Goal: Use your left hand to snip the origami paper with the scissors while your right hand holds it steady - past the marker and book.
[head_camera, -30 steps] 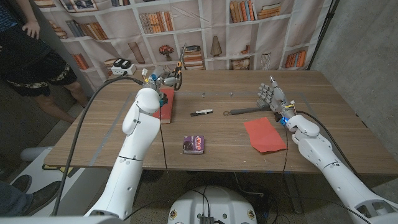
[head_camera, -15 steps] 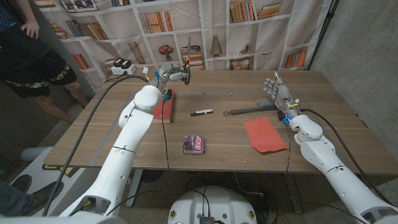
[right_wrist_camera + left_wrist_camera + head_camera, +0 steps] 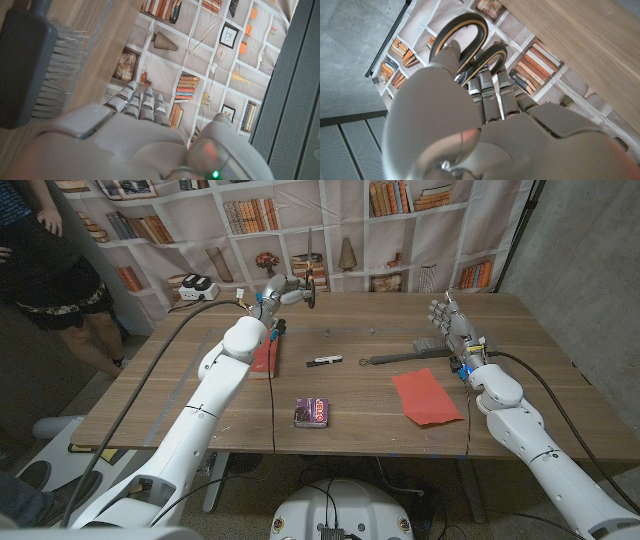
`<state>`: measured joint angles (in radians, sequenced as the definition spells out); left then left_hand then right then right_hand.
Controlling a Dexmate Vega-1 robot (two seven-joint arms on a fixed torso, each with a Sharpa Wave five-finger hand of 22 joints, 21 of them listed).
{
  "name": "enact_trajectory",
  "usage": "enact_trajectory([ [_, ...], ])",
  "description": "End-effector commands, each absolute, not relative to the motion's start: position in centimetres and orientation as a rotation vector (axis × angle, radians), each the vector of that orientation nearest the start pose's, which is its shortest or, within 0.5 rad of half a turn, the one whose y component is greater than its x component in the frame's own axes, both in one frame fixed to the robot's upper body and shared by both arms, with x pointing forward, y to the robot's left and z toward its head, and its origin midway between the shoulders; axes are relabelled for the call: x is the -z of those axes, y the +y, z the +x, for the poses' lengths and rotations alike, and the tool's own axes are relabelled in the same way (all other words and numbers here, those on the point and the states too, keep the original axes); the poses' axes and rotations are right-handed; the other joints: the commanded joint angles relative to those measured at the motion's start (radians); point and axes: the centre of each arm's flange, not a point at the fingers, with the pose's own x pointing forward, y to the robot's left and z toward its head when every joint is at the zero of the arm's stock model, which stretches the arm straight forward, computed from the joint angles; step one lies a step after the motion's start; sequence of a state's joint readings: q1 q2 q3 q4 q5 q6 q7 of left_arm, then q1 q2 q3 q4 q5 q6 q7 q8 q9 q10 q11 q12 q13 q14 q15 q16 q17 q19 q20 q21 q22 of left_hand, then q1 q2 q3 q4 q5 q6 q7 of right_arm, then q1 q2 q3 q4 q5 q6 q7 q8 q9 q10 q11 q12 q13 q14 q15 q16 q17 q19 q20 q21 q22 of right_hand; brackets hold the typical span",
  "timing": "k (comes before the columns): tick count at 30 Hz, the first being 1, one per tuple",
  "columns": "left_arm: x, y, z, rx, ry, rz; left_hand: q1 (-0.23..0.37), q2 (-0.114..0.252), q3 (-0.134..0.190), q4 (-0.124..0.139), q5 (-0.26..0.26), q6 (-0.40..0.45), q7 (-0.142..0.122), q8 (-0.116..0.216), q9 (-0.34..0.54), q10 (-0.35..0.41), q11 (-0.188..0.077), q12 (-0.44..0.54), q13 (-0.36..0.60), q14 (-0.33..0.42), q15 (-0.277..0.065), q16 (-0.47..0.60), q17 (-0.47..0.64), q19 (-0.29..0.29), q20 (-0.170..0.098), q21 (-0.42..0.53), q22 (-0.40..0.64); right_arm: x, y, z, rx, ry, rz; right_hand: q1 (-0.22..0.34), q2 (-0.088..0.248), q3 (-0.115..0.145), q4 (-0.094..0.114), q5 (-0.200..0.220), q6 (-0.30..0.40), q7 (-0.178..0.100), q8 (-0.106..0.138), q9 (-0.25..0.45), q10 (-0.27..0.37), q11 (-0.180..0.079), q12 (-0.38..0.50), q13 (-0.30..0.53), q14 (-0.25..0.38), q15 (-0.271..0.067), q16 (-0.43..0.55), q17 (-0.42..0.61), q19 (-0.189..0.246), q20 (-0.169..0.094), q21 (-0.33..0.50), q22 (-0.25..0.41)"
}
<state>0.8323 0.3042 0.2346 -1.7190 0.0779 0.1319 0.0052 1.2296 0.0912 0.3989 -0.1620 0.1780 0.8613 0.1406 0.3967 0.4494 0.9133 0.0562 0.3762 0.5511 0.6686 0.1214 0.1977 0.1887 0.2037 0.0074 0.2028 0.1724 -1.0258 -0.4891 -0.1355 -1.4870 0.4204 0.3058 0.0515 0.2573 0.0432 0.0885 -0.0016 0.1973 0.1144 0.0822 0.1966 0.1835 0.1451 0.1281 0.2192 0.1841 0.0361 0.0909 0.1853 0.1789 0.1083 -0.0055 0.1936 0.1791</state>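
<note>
My left hand [image 3: 283, 289] was raised above the far side of the counter [image 3: 360, 430], gripping the scissors [image 3: 311, 284]; in the left wrist view my fingers [image 3: 490, 90] were threaded through the black, yellow-lined handle loops [image 3: 465, 35]. In the head view the blades pointed upward against the bookshelf backdrop.

My right hand [image 3: 447, 326] stood on the right side of the counter with its fingers spread and nothing in them, upright near the far end of a dark brush [image 3: 400, 359]. The right wrist view showed the brush's bristles [image 3: 57, 75] just beside that hand.

The red origami paper [image 3: 426, 397] lay flat on the counter, nearer the front edge than my right hand and apart from it. A red book [image 3: 265, 358] lay under my left arm, a marker [image 3: 323, 361] sat between book and brush, and a small purple packet [image 3: 312, 412] lay near the front. A person [image 3: 45, 260] stood beyond the counter's left corner.
</note>
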Motion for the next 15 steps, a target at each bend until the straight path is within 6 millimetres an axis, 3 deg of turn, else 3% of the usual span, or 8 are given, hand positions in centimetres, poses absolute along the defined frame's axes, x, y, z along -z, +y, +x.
enact_trajectory([
  [1,-9.7,20.0,60.0,0.084,-0.812,0.365,-0.055,0.040,0.091,0.094,0.005,0.091,-0.094,0.009,0.001,0.182,-0.186,0.009,0.011,0.196,-0.293,0.004,0.005,0.010,-0.004,-0.005,0.001,1.4,-32.1,59.5,-0.108,-0.750,-0.148,0.003,0.004,0.005,-0.004,-0.002,0.010,0.000,0.006,0.004,0.007,-0.005,0.004,0.001,0.006,0.003,0.004,0.002,0.002,-0.005,0.008,0.005],
  [8,-10.2,20.3,59.5,0.088,-0.823,0.408,-0.059,0.038,0.096,0.096,0.005,0.091,-0.096,0.010,-0.002,0.183,-0.180,0.016,0.024,0.201,-0.298,0.004,0.006,0.012,-0.002,-0.006,0.001,1.2,-32.2,58.9,-0.086,-0.759,-0.161,0.004,0.004,0.005,-0.006,-0.002,0.011,0.000,0.006,0.004,0.008,-0.006,0.003,0.001,0.006,0.002,0.004,0.002,0.003,-0.005,0.008,0.005],
  [11,-10.4,20.5,59.5,0.104,-0.818,0.422,-0.060,0.036,0.098,0.096,0.005,0.092,-0.096,0.011,-0.003,0.183,-0.194,0.019,0.031,0.202,-0.299,0.004,0.006,0.012,0.000,-0.006,0.001,1.3,-32.1,58.7,-0.084,-0.762,-0.165,0.004,0.004,0.005,-0.006,-0.002,0.011,0.001,0.006,0.004,0.008,-0.007,0.003,0.001,0.006,0.002,0.003,0.002,0.002,-0.005,0.008,0.005],
  [15,-10.8,20.7,59.4,0.140,-0.783,0.462,-0.063,0.035,0.102,0.098,0.006,0.090,-0.095,0.012,-0.001,0.179,-0.185,0.022,0.040,0.199,-0.300,0.002,0.007,0.007,0.007,-0.009,0.001,1.3,-32.0,58.4,-0.081,-0.761,-0.166,0.004,0.004,0.005,-0.007,-0.002,0.012,0.001,0.006,0.004,0.008,-0.006,0.003,0.001,0.007,0.001,0.003,0.002,0.002,-0.005,0.008,0.004],
])
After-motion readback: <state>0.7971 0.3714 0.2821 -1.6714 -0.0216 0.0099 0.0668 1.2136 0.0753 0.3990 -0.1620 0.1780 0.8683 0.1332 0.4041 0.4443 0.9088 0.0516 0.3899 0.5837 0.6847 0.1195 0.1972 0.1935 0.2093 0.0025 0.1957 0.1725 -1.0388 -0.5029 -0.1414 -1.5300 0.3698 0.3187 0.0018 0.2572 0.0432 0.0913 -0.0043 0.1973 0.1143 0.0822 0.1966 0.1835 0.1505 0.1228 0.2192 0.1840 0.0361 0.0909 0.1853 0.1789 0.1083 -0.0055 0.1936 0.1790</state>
